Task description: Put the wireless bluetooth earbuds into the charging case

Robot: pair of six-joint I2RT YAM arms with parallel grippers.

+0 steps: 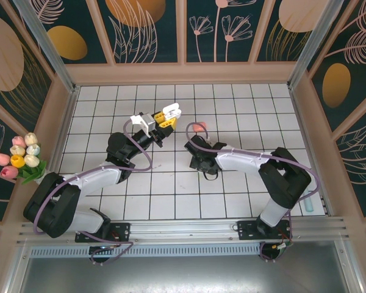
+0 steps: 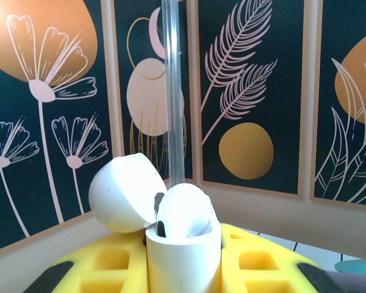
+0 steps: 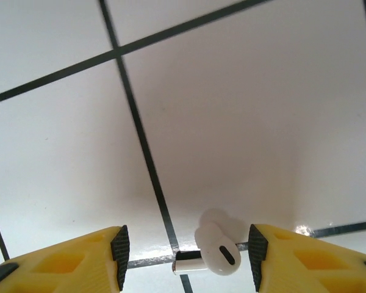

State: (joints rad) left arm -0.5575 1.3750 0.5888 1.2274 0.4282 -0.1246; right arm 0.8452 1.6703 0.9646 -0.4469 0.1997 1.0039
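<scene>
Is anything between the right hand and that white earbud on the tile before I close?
Nothing visible stands in the way. The white earbud lies on bare tile in the gap of the open right hand. It sits closer to one finger than the other, and nothing lies between it and either pad.

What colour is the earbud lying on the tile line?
The earbud is white with a small dark slot; clearest in the right wrist view.

A white tiled table (image 1: 244,104) bears a white earbud (image 3: 215,249) across a grout line (image 3: 143,146).
</scene>
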